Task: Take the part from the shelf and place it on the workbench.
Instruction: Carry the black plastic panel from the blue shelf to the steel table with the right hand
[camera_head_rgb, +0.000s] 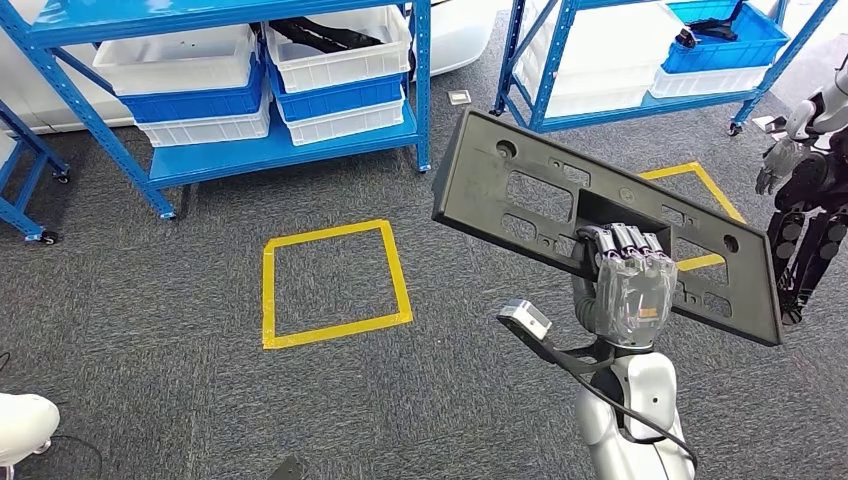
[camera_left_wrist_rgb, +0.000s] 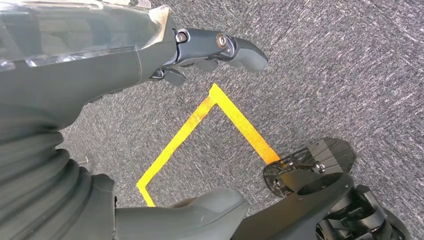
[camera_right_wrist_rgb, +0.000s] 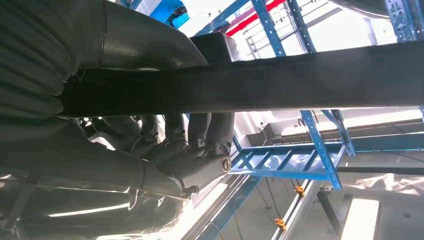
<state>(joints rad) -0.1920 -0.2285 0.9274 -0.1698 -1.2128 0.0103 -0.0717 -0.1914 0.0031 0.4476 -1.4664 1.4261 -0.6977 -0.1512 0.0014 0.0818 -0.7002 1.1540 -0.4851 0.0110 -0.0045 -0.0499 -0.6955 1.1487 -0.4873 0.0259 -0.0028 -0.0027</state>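
Left hand (camera_left_wrist_rgb: 200, 55): hangs low over grey carpet, dark fingers loosely apart, nothing in them.
Floor (camera_head_rgb: 150, 330): grey short-pile carpet, speckled and slightly rough.
Blue shelf (camera_head_rgb: 280, 150): far left; painted steel uprights, stacked white and blue plastic bins, glossy and ribbed at the rims.
Yellow tape square (camera_head_rgb: 335, 283): flat tape outline on the carpet, near centre, open in the middle.
Panel (camera_head_rgb: 560, 200): the task's part; long, flat, matte black moulded plastic, rectangular cut-outs and round holes, tilted down to the right, carried off the floor, right of centre.
Right hand (camera_head_rgb: 630, 275): grasping the panel, fingers hooked over the edge of the middle cut-out, thumb above it in the right wrist view.
Second shelf (camera_head_rgb: 640, 60): far right, same blue steel, white and blue bins.
Second robot (camera_head_rgb: 810, 190): at the right edge, dark and silver limbs.
Step in hand: judged as carrying toward the desk, none in sight yet.
Doing it well: grip kept firm, long ends swung wide of the shelf uprights and the other robot, panel levelled before setting down.
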